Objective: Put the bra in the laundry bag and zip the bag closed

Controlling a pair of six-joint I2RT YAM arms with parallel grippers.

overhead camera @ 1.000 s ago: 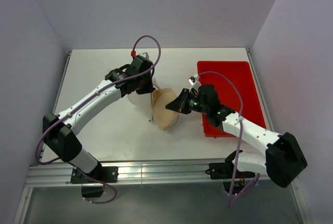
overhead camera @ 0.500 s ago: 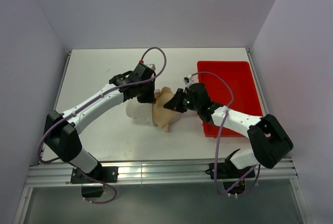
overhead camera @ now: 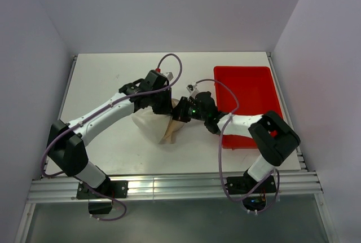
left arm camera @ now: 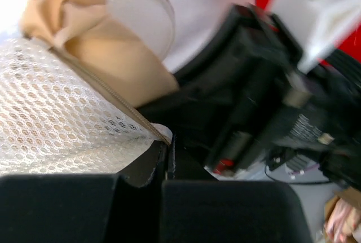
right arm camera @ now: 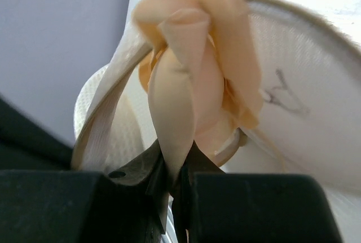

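Note:
The off-white mesh laundry bag (overhead camera: 148, 124) lies open at the table's middle, its round lid with the dark bra outline (right arm camera: 282, 96) swung aside. My left gripper (overhead camera: 163, 107) is shut on the bag's zip rim (left arm camera: 152, 133) and holds the opening up. My right gripper (overhead camera: 182, 113) is shut on a fold of the beige bra (right arm camera: 189, 79) and holds it at the bag's mouth. In the left wrist view the bra (left arm camera: 107, 57) sits against the mesh wall (left arm camera: 51, 130), partly inside. The two grippers are very close together.
A red rectangular tray (overhead camera: 254, 82) lies at the right of the white table (overhead camera: 101, 74), just behind my right forearm. Walls close in the table on the left, back and right.
My right gripper has moved left with the bra, up to the bag's opening. My left gripper has shifted slightly right and down, and the bag now lies lower and more to the left.

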